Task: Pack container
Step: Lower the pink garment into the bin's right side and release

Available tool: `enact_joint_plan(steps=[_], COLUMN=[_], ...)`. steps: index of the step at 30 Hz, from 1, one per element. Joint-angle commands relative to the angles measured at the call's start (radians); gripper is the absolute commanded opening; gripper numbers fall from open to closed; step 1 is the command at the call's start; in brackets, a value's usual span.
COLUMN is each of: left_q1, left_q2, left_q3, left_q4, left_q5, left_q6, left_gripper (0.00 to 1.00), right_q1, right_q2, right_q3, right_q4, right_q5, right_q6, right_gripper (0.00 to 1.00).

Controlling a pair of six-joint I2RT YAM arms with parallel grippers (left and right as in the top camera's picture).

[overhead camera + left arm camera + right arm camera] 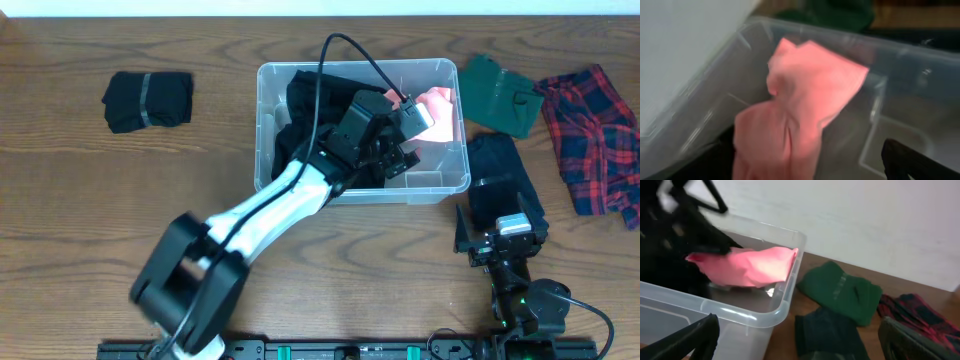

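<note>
Overhead, the clear container (440, 188) sits mid-tabletop (100, 210), with the left arm (270, 205) stretched from the near edge over its front wall. The left fingers (400, 158) hang inside the container's right half, just beside a pink cloth (441, 112) bunched against the right wall. Both dark fingers show in the left wrist view, spread wide. Black clothes (305, 100) fill the container's left side. The right fingers (500, 240) are spread wide with nothing between them, well above the tabletop at the near right. They are outside the container and face its right corner. Just beside that wall lies a black bundle (505, 180), with a green top (500, 95) and a plaid shirt (595, 135) farther right. A black fold (148, 100) lies well apart to the left.
</note>
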Motion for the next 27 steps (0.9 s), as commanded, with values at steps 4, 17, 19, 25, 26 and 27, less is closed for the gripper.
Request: enact_joint_plan(steps=[4,17,19,25,26,27], left_q1=[-0.024,-0.022,-0.022,-0.018,-0.016,-0.013], left_q2=[-0.084,-0.077,-0.077,-0.074,-0.071,-0.070], left_q3=[0.026,0.080,0.132,0.310,0.343,0.371], left_q4=[-0.016,-0.037,-0.104,-0.279,-0.310,-0.334], left_q5=[-0.002,-0.024,-0.024,-0.024,-0.024,-0.024], left_q6=[-0.003,-0.383,-0.451,-0.515,-0.536,-0.553], left_gripper=[0.19,0.06,0.06,0.06,0.06,0.06], right_q1=[-0.012,-0.012,-0.012,-0.012,-0.012,-0.012], right_q2=[-0.005,-0.005,-0.005,-0.005,-0.005,-0.005], right_q3=[-0.002,-0.002,-0.002,-0.002,-0.002,-0.002], right_q4=[-0.004,-0.004,-0.004,-0.004,-0.004,-0.004], right_q5=[-0.004,-0.004,-0.004,-0.004,-0.004,-0.004], right_q6=[-0.006,-0.006,-0.006,-0.006,-0.006,-0.006], right_gripper=[0.99,0.99,0.99,0.99,0.99,0.99])
